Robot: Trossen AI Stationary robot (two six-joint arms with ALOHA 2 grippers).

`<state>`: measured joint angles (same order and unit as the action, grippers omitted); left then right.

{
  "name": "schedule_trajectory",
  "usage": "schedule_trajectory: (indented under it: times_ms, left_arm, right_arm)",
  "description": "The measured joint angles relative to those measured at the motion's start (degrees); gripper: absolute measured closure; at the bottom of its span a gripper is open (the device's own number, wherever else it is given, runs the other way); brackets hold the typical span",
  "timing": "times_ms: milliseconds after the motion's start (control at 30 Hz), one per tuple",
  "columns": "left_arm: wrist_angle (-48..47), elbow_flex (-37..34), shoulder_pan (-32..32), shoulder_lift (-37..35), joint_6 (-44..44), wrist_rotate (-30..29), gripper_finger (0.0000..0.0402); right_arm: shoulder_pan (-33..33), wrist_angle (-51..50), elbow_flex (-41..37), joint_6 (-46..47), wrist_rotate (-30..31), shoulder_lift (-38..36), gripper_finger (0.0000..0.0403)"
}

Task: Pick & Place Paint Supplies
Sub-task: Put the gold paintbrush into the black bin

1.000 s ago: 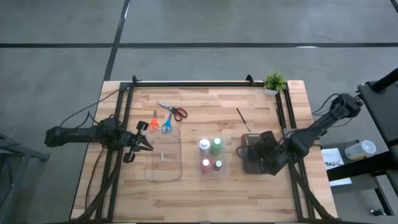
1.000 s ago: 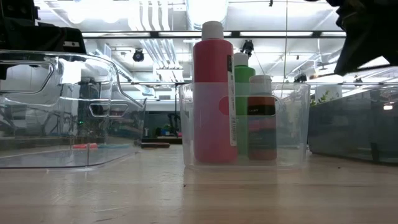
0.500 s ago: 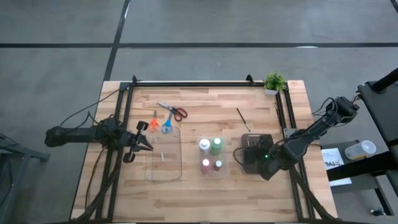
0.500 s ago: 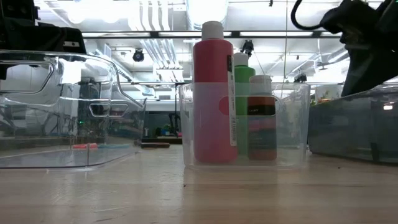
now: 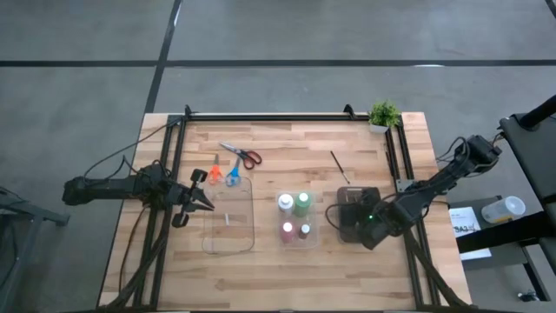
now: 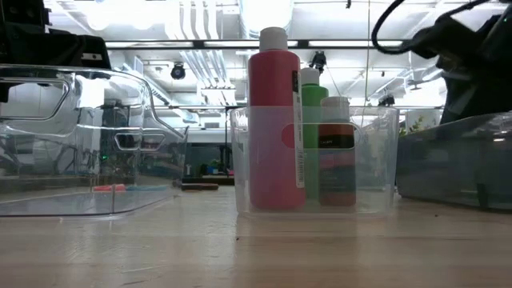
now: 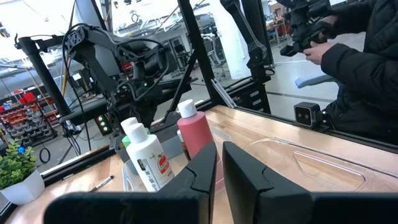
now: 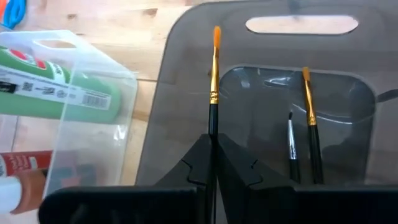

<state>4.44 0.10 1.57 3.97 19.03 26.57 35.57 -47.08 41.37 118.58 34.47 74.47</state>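
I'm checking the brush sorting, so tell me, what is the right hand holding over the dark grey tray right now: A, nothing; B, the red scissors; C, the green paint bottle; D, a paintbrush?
D: the right hand is shut on a thin dark paintbrush with an orange tip, held over the dark grey tray, where two more brushes already lie.

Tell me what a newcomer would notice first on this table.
The right gripper stands out: shut on a thin paintbrush with an orange tip, held over the dark grey tray on the table's right side, where two more brushes already lie. At the centre, a small clear bin holds four paint bottles, the tall red bottle most prominent. The left gripper waits beside the larger clear tray, with three scissors behind it.
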Motion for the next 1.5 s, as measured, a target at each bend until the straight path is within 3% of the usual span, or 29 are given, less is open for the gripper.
schedule_trajectory:
  times_ms: [800, 1500]
  left_arm:
    - [0.0, 0.0, 0.0, 0.0, 0.0, 0.0, 0.0366]
    - [0.0, 0.0, 0.0, 0.0, 0.0, 0.0, 0.0366]
  right_arm:
    - [-2.7, 5.9, -1.7, 1.5, -8.2, 11.5, 0.0390]
    - [-3.1, 7.7, -1.7, 1.1, -6.5, 10.1, 0.0390]
